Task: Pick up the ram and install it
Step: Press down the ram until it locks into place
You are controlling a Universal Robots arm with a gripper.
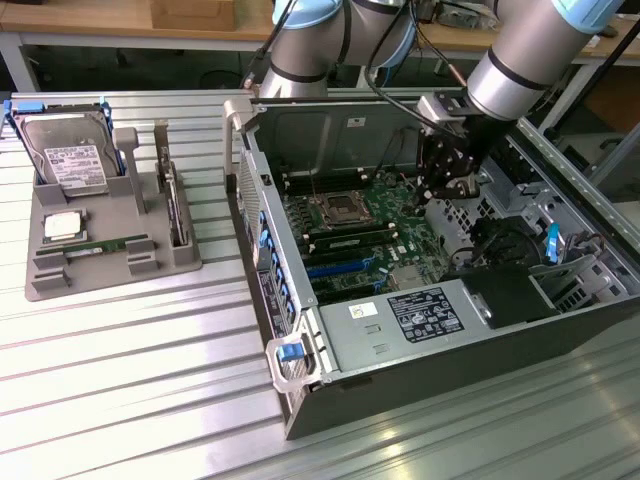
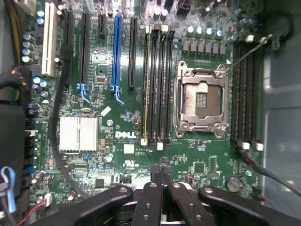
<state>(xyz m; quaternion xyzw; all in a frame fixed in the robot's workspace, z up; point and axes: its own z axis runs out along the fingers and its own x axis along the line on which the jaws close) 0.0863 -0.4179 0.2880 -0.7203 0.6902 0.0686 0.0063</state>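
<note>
We find the open computer case (image 1: 330, 390) on the table, the arm's gripper (image 1: 452, 190) lowered inside above the motherboard (image 2: 117, 141). Its fingers (image 2: 161, 176) are pressed fully together, holding nothing. 1 green ram (image 1: 100, 246) lies flat in the grey tray (image 1: 60, 280), near the exterior view's left.
</note>
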